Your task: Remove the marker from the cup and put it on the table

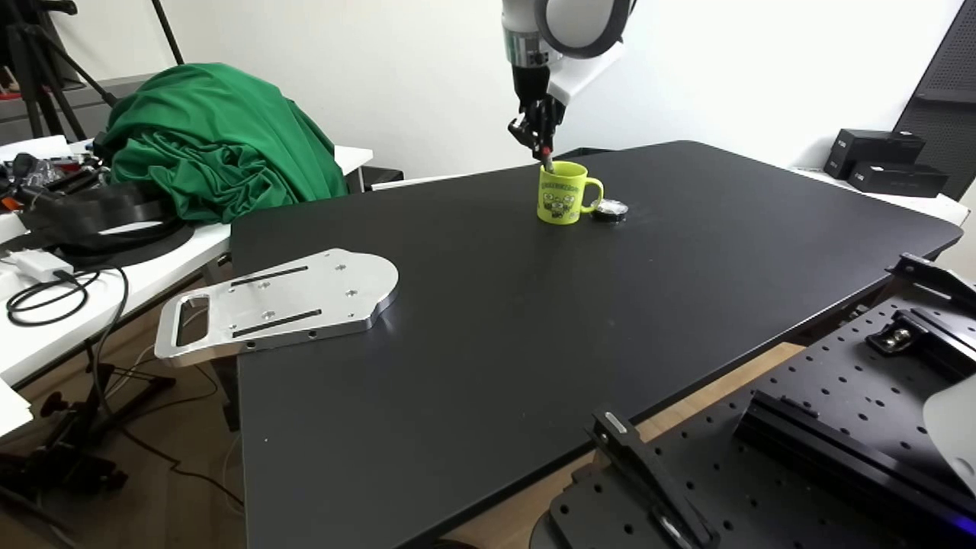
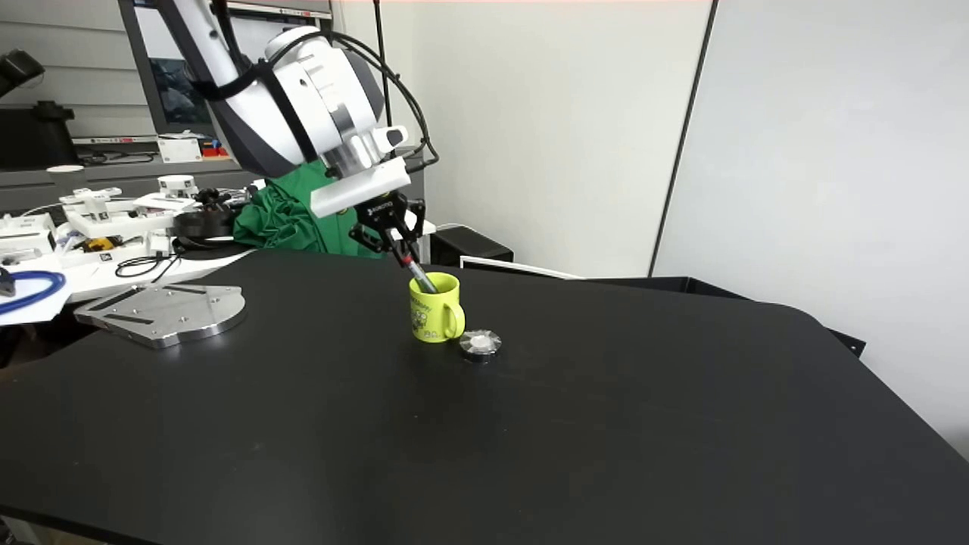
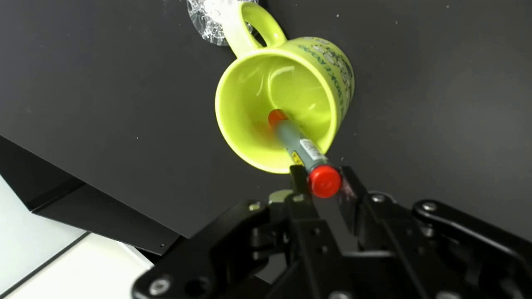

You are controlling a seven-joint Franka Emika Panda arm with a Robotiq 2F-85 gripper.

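Note:
The cup is a yellow-green mug standing upright on the black table. It also shows in an exterior view and in the wrist view. The marker is a grey stick with red ends, a white label and a yellow sticker. It is tilted, its lower part inside the cup and its upper end above the rim; it shows in both exterior views. My gripper has its fingers against both sides of the marker's upper red end. It is above the cup.
A small round clear-wrapped object lies beside the cup's handle. A silver metal plate overhangs the table's side. A white desk carries cables and green cloth. A wall stands behind the table.

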